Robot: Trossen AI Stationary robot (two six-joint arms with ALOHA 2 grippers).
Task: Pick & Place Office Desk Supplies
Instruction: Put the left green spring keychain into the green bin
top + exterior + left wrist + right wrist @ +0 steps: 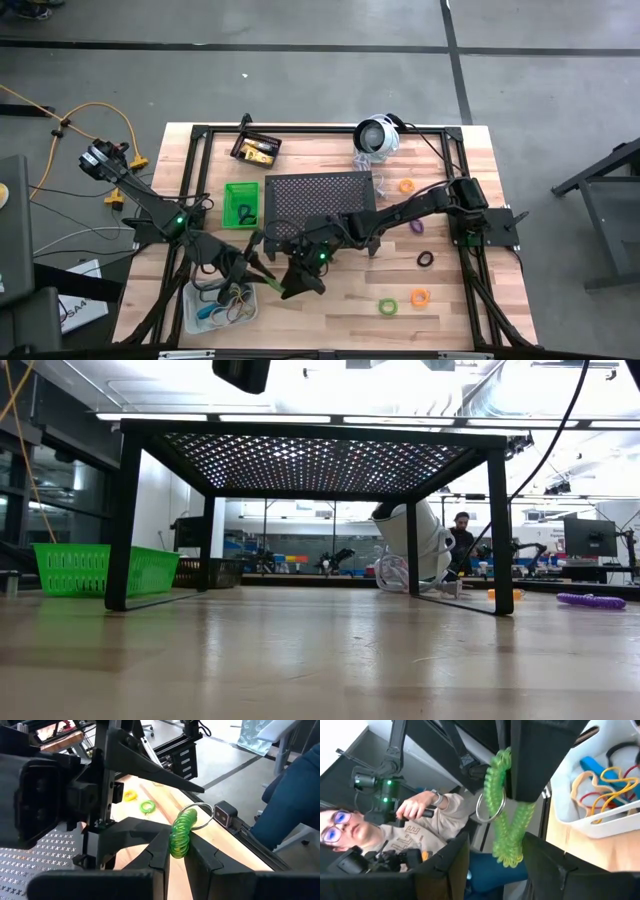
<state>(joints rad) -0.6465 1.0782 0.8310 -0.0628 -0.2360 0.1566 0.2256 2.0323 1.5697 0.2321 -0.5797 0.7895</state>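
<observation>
A green coiled loop [181,831] with a metal ring [201,815] is held in the air above the table's near left part, with my left gripper [180,842] shut on it. My right gripper [495,840] faces it from the right. Its two fingers stand open on either side of the coil [509,832] without touching it. In the high view the two grippers [268,270] [292,280] meet just right of the clear bin [200,322]. The green bin [241,203] and the black bin [256,150] stand farther back. My left gripper pinches the coil's lower end [178,849] between its two fingers [161,851]. The fingers come nearly level from the table's left. The rest of the coil sticks out past the fingertips, bent end farthest out. The coil is clear of the table.
The clear bin holds several rubber bands [600,785]. A big black perforated stand [320,198] and a white round device [378,135] stand behind. Loose loops lie on the right: orange [406,186], purple [417,228], black [426,259], orange [420,297], green [388,307]. A person sits beyond the near edge.
</observation>
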